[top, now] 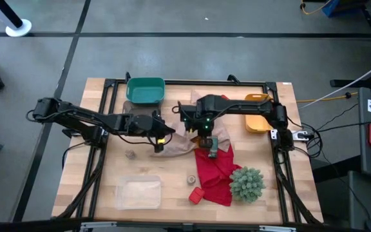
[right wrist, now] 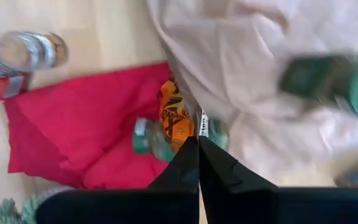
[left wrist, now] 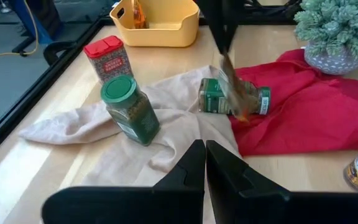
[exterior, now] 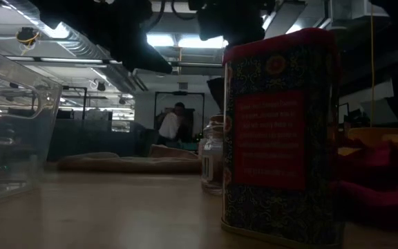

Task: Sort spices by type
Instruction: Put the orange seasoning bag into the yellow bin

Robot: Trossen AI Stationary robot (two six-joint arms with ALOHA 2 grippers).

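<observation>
The right gripper (top: 207,143) hangs just above the table's centre, its jaws clenched on a thin orange-brown packet (right wrist: 175,117) that dangles with its long axis vertical over a dark-green jar (left wrist: 232,98). That jar lies on its side where the crumpled red cloth (top: 214,173) meets the rumpled beige cloth (top: 172,143); in the left wrist view its long axis runs across the picture, the green cap toward three o'clock. A second green-lidded jar (left wrist: 129,109), cylindrical with a ribbed cap, stands upright on the beige cloth, with a boxy red-capped tin (left wrist: 108,58) upright just beyond it. The left gripper (top: 161,143) sits at nine o'clock of the right one, over the beige cloth, fingers pressed together and empty. In the high view a red tin (top: 196,194) rests at the red cloth's seven o'clock corner, a small round pot (top: 190,178) just above it.
</observation>
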